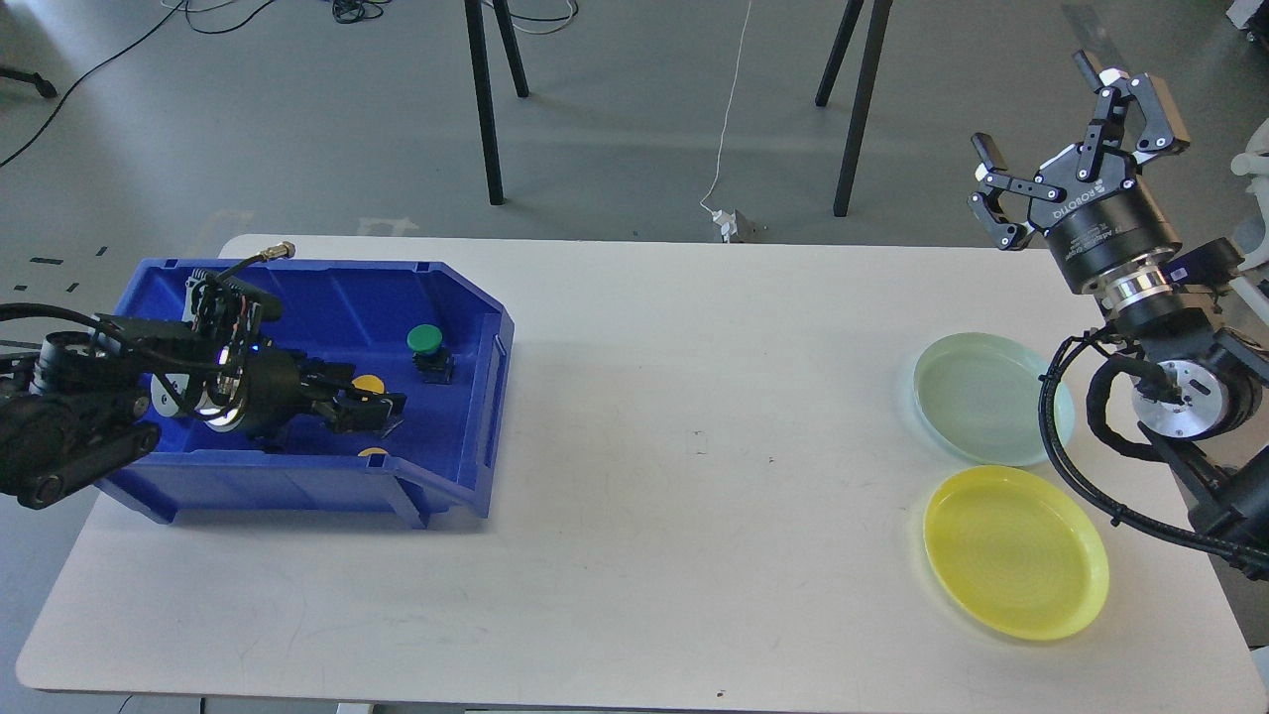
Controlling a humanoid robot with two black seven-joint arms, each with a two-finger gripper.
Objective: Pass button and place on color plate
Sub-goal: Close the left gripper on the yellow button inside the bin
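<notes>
A blue bin (297,486) stands on the table's left. In it are a green button (426,340), a yellow button (369,383) and another yellow cap (373,452) half hidden by the front wall. My left gripper (375,402) is low inside the bin, open, with its dark fingers on either side of the yellow button's black base. The arm hides the bin's left part. My right gripper (1041,104) is open and empty, raised above the table's far right corner. A pale green plate (977,397) and a yellow plate (1016,550) lie below it.
The white table (694,496) carries the bin at the left and the two plates at the right. Black stand legs (486,109) and a white cable (732,109) are on the floor behind the table.
</notes>
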